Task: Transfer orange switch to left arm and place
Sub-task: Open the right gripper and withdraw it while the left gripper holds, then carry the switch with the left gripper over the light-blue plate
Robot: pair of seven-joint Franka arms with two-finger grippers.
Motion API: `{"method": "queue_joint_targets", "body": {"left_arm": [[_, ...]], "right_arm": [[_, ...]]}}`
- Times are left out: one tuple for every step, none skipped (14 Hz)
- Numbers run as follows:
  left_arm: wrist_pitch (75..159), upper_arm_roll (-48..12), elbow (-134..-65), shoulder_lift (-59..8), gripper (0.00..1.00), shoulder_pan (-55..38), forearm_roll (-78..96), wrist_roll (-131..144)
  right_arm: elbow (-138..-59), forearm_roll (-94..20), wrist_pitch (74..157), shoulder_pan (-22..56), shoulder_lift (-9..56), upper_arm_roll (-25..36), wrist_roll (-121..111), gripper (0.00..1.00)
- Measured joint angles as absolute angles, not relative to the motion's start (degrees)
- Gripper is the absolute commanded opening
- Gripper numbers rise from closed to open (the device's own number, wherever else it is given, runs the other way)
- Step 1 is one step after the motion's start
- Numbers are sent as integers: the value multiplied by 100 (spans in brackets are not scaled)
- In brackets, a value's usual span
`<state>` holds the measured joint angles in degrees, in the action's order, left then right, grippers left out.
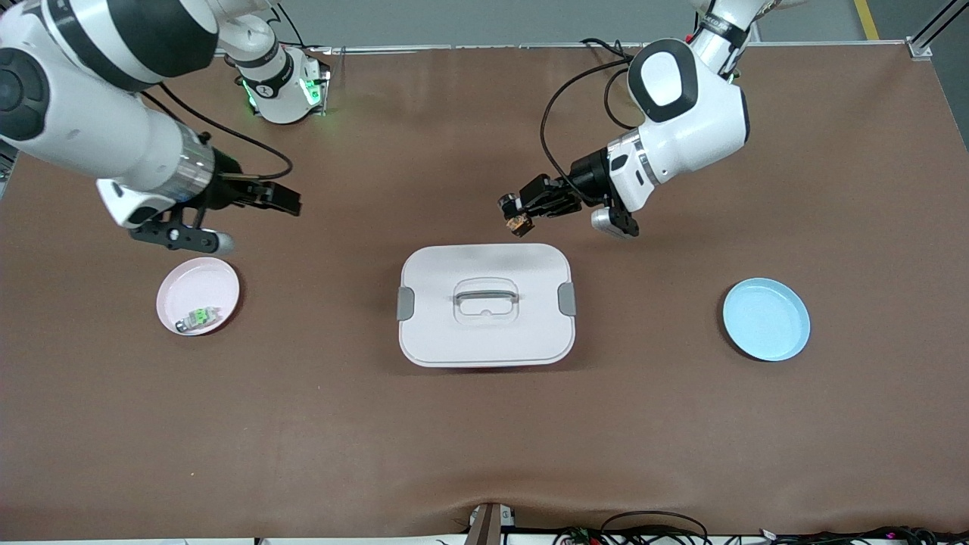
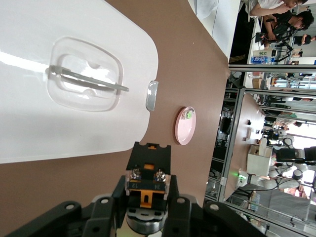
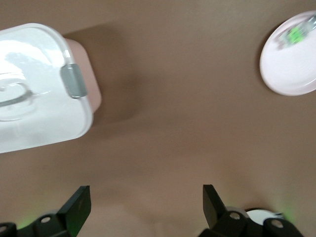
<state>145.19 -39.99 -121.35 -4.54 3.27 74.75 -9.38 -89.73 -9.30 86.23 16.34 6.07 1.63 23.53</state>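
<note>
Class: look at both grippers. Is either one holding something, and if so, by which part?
The left gripper, above the table beside the box, pinches the orange switch by its two sides between its fingers. The right gripper is open and holds nothing.

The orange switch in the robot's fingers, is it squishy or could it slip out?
The orange switch looks like hard plastic with metal screws, so probably stiff, not squishy. It is tiny and the left gripper pinches only its sides, so it might twist or slip. It's probably very light.
</note>
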Motion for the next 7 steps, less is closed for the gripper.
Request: {"method": "queue_joint_targets", "body": {"left_arm": [[14526, -3993, -12125, -454, 0, 380, 7217, -933], [14526, -3990, -12112, -454, 0, 451, 6911, -927], [14526, -3985, -12100, -455, 0, 523, 6561, -921], [14526, -3984, -12092, -455, 0, 586, 6206, -916], [14525, -3983, -12087, -455, 0, 634, 5848, -912], [14501, -3983, -12087, -455, 0, 668, 5496, -909], [14438, -3983, -12087, -455, 0, 696, 5157, -904]], "right_arm": [[-9058, -795, 8623, 1542, 500, 164, 2073, 100], [-9139, -703, 8623, 1431, 401, 164, 1803, 100], [-9212, -636, 8623, 1293, 305, 166, 1525, 100], [-9279, -607, 8623, 1137, 219, 169, 1269, 100], [-9342, -590, 8624, 971, 142, 172, 1032, 100], [-9408, -579, 8626, 795, 66, 175, 794, 100], [-9458, -567, 8629, 628, 9, 175, 589, 100]]}}
